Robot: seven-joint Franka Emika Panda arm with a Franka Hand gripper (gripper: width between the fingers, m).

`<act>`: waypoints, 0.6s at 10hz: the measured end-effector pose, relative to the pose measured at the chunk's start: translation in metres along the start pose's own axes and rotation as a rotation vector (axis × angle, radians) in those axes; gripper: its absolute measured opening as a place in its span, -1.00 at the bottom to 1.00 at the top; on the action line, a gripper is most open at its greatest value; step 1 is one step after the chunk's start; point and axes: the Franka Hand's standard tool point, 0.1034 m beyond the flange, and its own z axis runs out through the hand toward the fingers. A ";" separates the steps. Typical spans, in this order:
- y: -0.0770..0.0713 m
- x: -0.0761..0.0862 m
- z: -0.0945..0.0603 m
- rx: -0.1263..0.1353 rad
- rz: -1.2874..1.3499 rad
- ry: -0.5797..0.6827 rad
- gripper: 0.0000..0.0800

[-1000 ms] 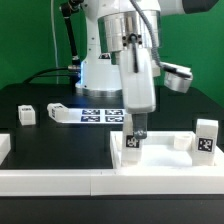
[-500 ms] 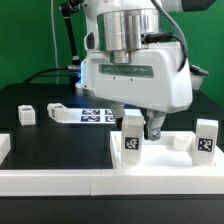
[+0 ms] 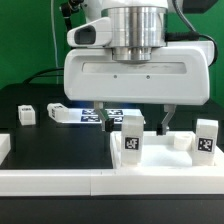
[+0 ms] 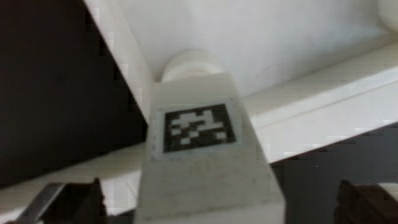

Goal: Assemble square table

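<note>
A white tagged leg (image 3: 131, 141) stands upright on the white table top (image 3: 160, 158) near its corner at the exterior view's left. My gripper (image 3: 136, 122) hangs over it, open, one finger (image 3: 105, 122) on each side of the leg's top with a gap both sides. In the wrist view the leg (image 4: 199, 150) fills the middle, between the two dark fingertips (image 4: 68, 202) of my gripper (image 4: 222, 205). A second leg (image 3: 207, 138) stands at the exterior view's right. Two more legs (image 3: 25, 114) (image 3: 58, 111) lie on the black table at the left.
The marker board (image 3: 92, 116) lies behind the gripper, partly hidden. Long white border rails (image 3: 60, 180) run along the front. A small white block (image 3: 181, 141) sits on the top's far rim. The robot base stands at the back.
The hand has turned about its vertical axis, from side-on to broadside, and its fingers now stand apart from the leg. The leg has stayed upright in the same spot.
</note>
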 end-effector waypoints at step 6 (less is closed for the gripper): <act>0.004 -0.002 0.002 -0.005 0.359 -0.007 -0.27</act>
